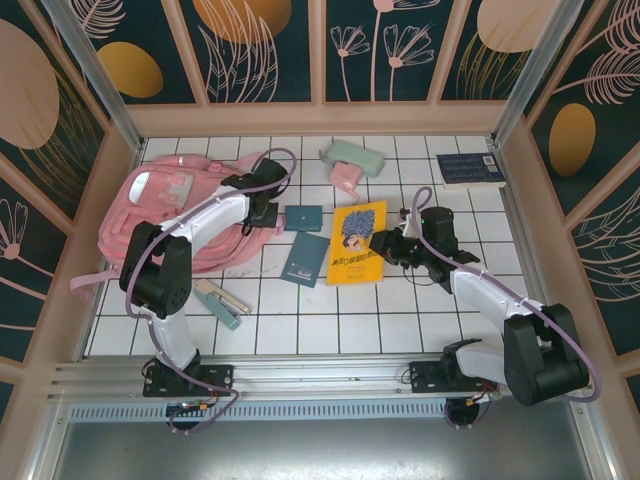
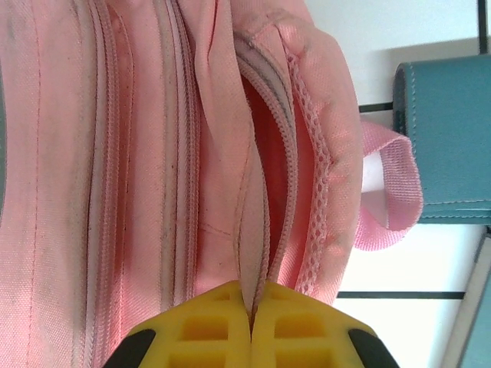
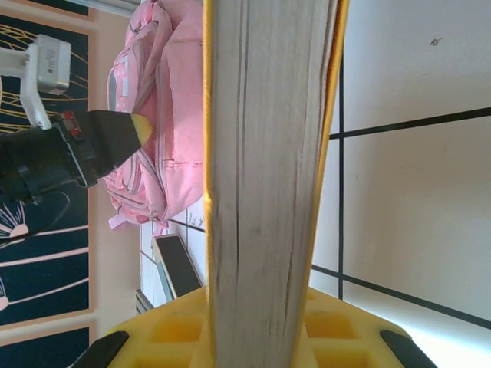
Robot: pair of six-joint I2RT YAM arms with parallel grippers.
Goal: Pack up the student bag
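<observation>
While dark teal wall panels (image 1: 265, 50) painted with pale flowers and orange discs are closing in the cell, a white bench (image 1: 400, 310) ruled with a black grid is carrying everything. The student bag (image 1: 175, 215), pink and soft, is lying flat in the bench's far-left part, and its zipped seams are running side by side under the left wrist camera. To the right of the bag, a yellow book (image 1: 357, 243) is being held up off the bench, with two teal notebooks, a small one (image 1: 303, 217) and a larger one (image 1: 306, 259), between it and the bag. A dark blue book (image 1: 470, 168) is lying well apart from the bag, far to its right. A mint-green pencil case (image 1: 352, 155) is sitting right of the bag's top. The left claw (image 2: 252, 295) is pinching a fold of the bag's fabric beside an open zip, its fingers closed together. The right claw (image 3: 257, 307) is gripping the yellow book by its page edge.
</observation>
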